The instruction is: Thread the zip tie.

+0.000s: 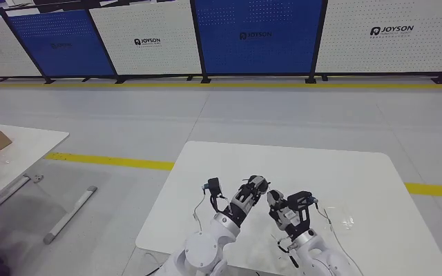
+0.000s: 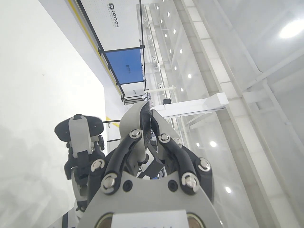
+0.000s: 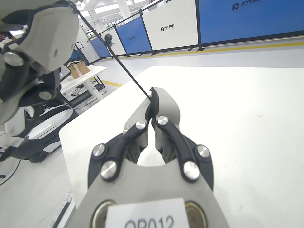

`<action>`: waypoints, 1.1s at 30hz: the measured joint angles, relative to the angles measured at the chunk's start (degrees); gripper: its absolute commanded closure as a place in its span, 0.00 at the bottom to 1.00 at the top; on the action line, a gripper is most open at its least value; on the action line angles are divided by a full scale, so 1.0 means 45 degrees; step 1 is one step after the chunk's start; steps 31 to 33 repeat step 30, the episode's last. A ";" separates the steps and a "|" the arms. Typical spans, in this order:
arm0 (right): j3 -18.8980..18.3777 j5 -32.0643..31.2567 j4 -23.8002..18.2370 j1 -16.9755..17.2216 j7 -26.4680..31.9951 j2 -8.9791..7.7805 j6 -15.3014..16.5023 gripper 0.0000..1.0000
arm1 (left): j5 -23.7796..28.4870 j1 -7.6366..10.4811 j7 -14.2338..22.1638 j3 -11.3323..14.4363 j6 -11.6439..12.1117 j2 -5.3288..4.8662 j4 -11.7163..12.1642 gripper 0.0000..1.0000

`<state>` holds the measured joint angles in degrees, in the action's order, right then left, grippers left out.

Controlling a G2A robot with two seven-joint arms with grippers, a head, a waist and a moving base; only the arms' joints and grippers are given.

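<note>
A black zip tie (image 3: 123, 66) is stretched in the air between my two grippers, above the near part of the white table (image 1: 345, 172). Its square head (image 3: 108, 39) sits partway along the strap. My right gripper (image 3: 152, 94) is shut on one end of the strap. My left gripper (image 3: 70, 4) pinches the other end, higher up and close by. In the left wrist view the left gripper (image 2: 149, 107) is shut, with the right gripper (image 2: 78, 126) just beside it. From above, the left gripper (image 1: 257, 183) and the right gripper (image 1: 275, 199) almost touch.
A clear plastic bag (image 1: 338, 219) lies on the table beside the right arm. A second white table (image 1: 27, 145) stands off to the left, across the floor. Blue and white partition panels (image 1: 255, 34) line the far side beyond a yellow floor stripe.
</note>
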<state>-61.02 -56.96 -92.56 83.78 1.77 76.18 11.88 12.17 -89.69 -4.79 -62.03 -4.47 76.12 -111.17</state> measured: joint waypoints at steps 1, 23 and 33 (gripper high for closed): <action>-0.0033 0.0119 0.0008 0.0008 -0.0006 -0.0002 0.0076 0.00 | -0.0058 0.0029 -0.0018 0.0012 -0.0134 0.0000 0.0049 1.00; -0.4588 0.5450 -0.1865 0.3120 -0.3957 -0.0352 0.1476 0.00 | 0.0315 0.0544 -0.1133 -0.0622 -0.1957 0.0085 0.1566 1.00; -0.5042 0.6044 -0.1956 0.3416 -0.4316 -0.0365 0.1691 0.00 | 0.0454 0.0542 -0.1134 -0.0625 -0.1925 0.0109 0.1755 1.00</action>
